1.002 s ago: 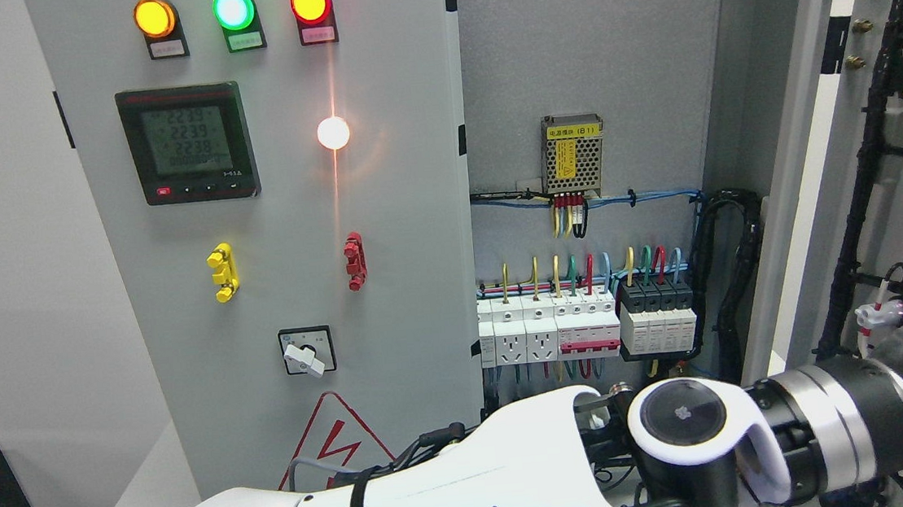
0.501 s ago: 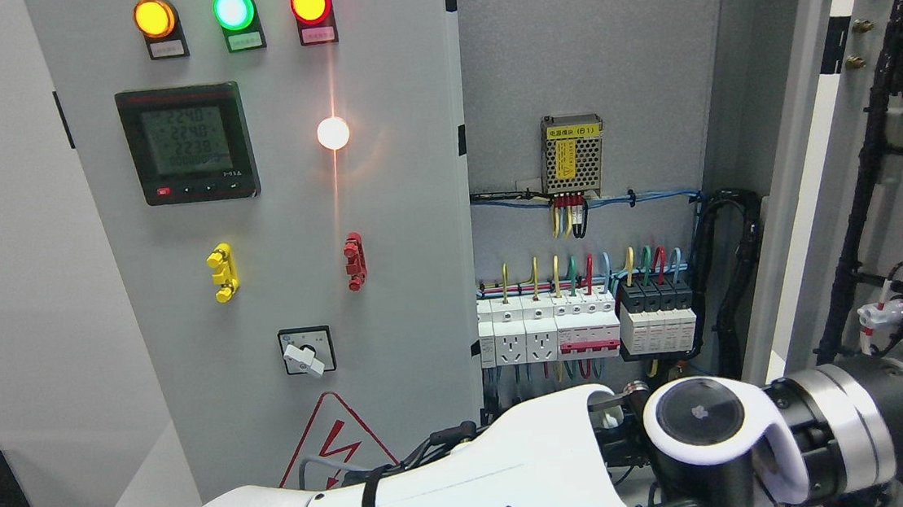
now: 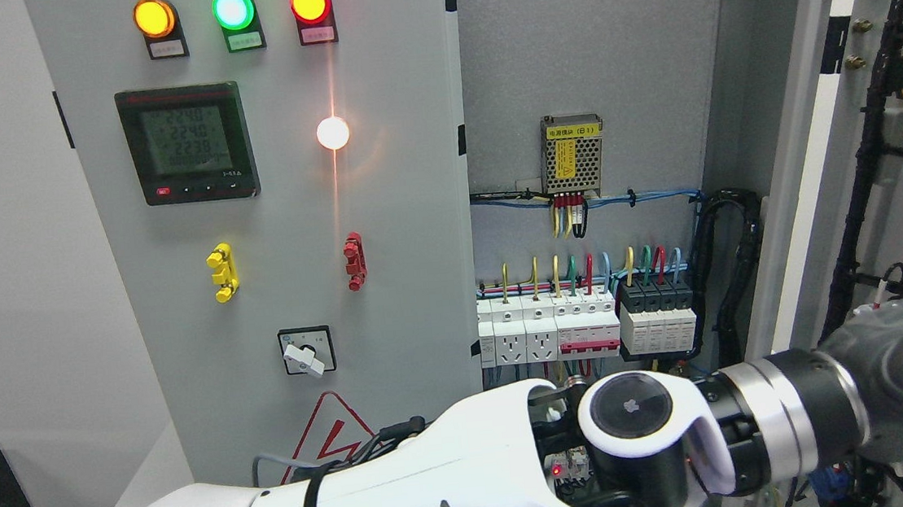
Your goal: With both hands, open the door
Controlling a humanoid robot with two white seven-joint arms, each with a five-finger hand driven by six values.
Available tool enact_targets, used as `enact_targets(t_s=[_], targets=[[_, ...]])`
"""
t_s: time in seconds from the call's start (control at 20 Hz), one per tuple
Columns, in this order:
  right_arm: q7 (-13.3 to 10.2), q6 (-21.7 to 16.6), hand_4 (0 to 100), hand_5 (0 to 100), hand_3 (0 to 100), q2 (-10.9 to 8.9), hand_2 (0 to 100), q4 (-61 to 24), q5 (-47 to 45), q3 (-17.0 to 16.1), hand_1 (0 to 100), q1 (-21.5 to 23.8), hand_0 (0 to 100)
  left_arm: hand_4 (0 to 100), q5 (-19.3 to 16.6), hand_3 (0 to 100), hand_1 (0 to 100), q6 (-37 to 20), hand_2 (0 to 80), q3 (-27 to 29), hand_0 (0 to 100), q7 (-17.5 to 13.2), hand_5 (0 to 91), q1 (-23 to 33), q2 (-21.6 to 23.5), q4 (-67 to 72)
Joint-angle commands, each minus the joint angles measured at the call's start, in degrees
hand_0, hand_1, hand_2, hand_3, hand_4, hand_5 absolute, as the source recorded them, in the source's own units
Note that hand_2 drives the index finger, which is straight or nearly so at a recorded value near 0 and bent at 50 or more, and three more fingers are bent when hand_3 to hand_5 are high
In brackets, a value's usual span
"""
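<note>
Neither hand shows its fingers, so whether they are open or closed cannot be told: the left arm (image 3: 406,486) comes in white from the lower left, its wrist (image 3: 639,433) meeting its dark grey hand at the cabinet's lower right. Right door (image 3: 890,125) stands swung open, wiring on its inner face. Left door (image 3: 295,243) is closed, its meter (image 3: 187,143) reading 2240, 2240, 2238. Inside, a yellow label (image 3: 571,129) reads "(B1)".
</note>
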Motion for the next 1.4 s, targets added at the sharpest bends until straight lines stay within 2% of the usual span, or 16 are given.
enact_targets(t_s=[0.0,0.25,0.45,0.8,1.05,1.35], targets=[[-0.01,-0.02,0,0,0,0.0,0,0.01,-1.67,1.76,0,0.0,0,0,0.05,0,0,-0.14,0.0,0.63,0,-0.08,0.0,3.08,14.64,-11.31],[-0.01,-0.02,0,0,0,0.0,0,0.01,-1.67,1.76,0,0.0,0,0,0.05,0,0,-0.32,0.0,1.24,0,-0.17,0.0,7.04,24.3,-17.12],[-0.01,-0.02,0,0,0,0.0,0,0.01,-1.67,1.76,0,0.0,0,0,0.14,0,0,-0.32,0.0,1.07,0,-0.17,0.0,12.31,31.25,-19.23],[-0.01,-0.02,0,0,0,0.0,0,0.01,-1.67,1.76,0,0.0,0,0,-0.56,0,0,-0.41,0.0,1.07,0,-0.17,0.0,24.69,39.08,-19.94],[-0.01,-0.02,0,0,0,0.0,0,0.01,-1.67,1.76,0,0.0,0,0,-9.25,0,0,-0.85,0.0,1.16,0,-0.17,0.0,37.35,42.95,-19.5],[-0.01,-0.02,0,0,0,0.0,0,0.01,-1.67,1.76,0,0.0,0,0,-17.07,0,0,-1.9,0.0,2.29,0,-0.17,0.0,52.72,45.06,-15.82]])
